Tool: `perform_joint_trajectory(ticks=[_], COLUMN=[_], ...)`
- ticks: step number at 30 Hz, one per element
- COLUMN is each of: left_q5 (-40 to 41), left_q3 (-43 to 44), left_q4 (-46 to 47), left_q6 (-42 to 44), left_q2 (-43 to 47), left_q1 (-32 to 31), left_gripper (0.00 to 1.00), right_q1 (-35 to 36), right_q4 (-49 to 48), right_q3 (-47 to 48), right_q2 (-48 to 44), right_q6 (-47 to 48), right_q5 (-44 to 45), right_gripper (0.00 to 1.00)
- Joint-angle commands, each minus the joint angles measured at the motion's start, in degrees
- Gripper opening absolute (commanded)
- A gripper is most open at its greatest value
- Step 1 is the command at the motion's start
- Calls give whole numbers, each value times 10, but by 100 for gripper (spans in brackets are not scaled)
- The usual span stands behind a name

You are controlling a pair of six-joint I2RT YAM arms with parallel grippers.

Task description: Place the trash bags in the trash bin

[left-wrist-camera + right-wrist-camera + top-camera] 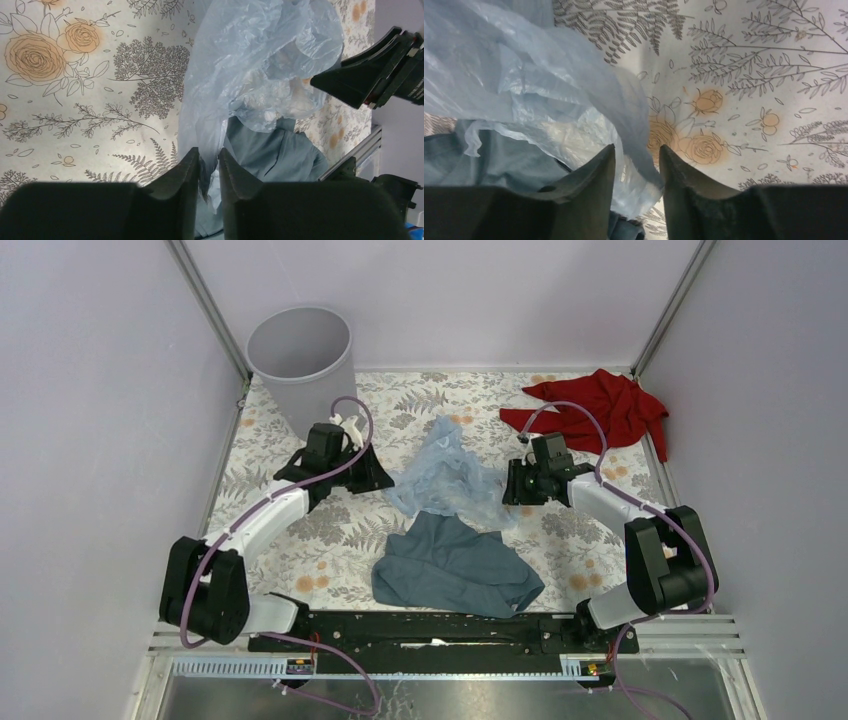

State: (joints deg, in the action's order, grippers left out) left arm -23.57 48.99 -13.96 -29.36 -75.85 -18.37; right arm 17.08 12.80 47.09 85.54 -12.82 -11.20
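Top external: one table (300, 540), one slate-blue cloth (455, 565) at the near edge, one trash bin (310, 390) in the far-left corner, open tabletop beside it. One trash bag (445, 475) lies mid-table, one red cloth (600, 405) far right. Left gripper (208, 157) opens at the bag; right gripper (636, 152) jaws apart around its edge.

Top view is coming through evenly lit: diffuse overhead light, only soft shadows falling on the counter (345, 540). Wrist views are running dimmer. Left end effector (209, 156) and right end effector (636, 150) are rendering near-black and soft-focus. Trash bag (250, 60) is throwing mild whitish glare.
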Motion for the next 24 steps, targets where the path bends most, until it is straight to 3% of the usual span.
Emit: perform_joint_trajectory(ticks=[1, 4, 6, 8, 13, 16, 19, 24], left_q5=[-9, 12, 39, 75, 155, 174, 171, 178], left_q3=[11, 13, 17, 21, 13, -5, -31, -45], left_q4=[12, -2, -18, -32, -69, -80, -75, -48], left_q6=[16, 23, 26, 26, 10, -5, -15, -15], left_q2=[-14, -25, -28, -27, -7, 16, 34, 48], left_q1=[2, -2, -11, -24, -41, -42, -42, -41], left_gripper=[32, 49, 60, 64, 65, 74, 80, 79], right_q1=[-2, -2, -2, -2, -2, -2, -2, -2], right_q4=[-45, -62, -70, -79, -89, -88, -91, -89], right_q3=[16, 1, -10, -25, -54, -59, -60, -61], right_q2=[-15, -41, -56, -72, -107, -118, -118, -118], right_q6=[1, -14, -26, -35, -42, -46, -48, -52], right_q5=[-29, -41, -45, -45, -29, -22, -26, -34], right_gripper=[34, 14, 9, 7, 6, 8, 13, 24])
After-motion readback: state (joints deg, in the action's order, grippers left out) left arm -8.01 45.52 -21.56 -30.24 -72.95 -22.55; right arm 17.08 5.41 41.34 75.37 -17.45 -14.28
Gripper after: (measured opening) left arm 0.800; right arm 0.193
